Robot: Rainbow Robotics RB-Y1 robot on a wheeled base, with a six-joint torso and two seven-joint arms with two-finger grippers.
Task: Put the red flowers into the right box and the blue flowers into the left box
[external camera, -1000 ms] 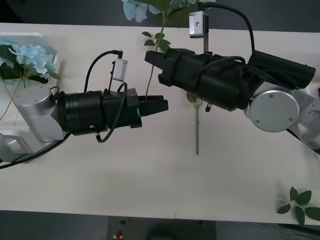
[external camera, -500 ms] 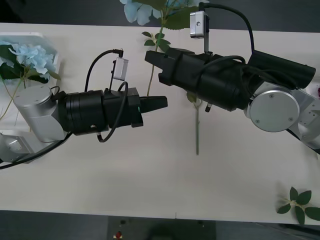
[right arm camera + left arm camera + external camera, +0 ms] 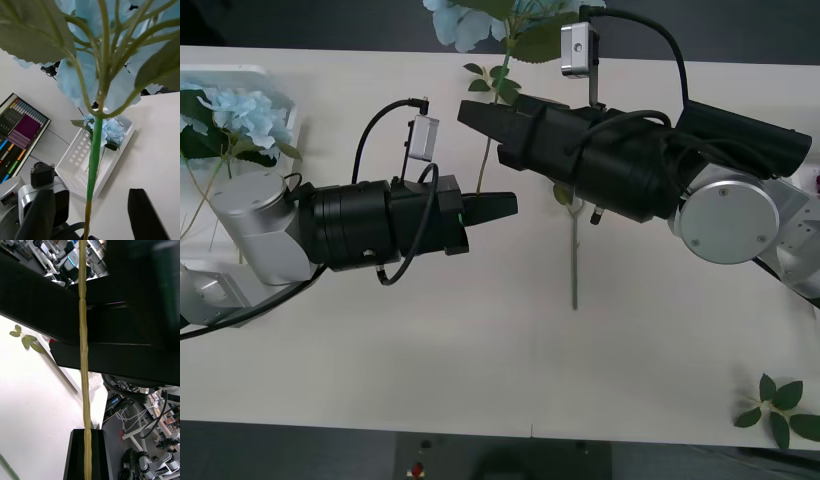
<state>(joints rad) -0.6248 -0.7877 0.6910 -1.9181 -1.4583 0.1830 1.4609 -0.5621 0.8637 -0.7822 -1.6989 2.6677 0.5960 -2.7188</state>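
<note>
Your left gripper (image 3: 502, 205) clamped the blue flower's stem (image 3: 84, 363), its long axis rising to the bloom (image 3: 470, 18) past the table's far edge; your right gripper (image 3: 472, 113), jaws spread, stood just beside it.

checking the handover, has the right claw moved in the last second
Yes. In the front view the right claw has opened, its tip reaching further toward the left box, while the left claw is clamped on the blue flower stem.

I see pale sky-blue flowers (image 3: 112, 56) on a green stem (image 3: 93, 157) that yellows lower down. My grippers' fingers (image 3: 144, 213) are black, and the left box (image 3: 80, 157) is white.
</note>
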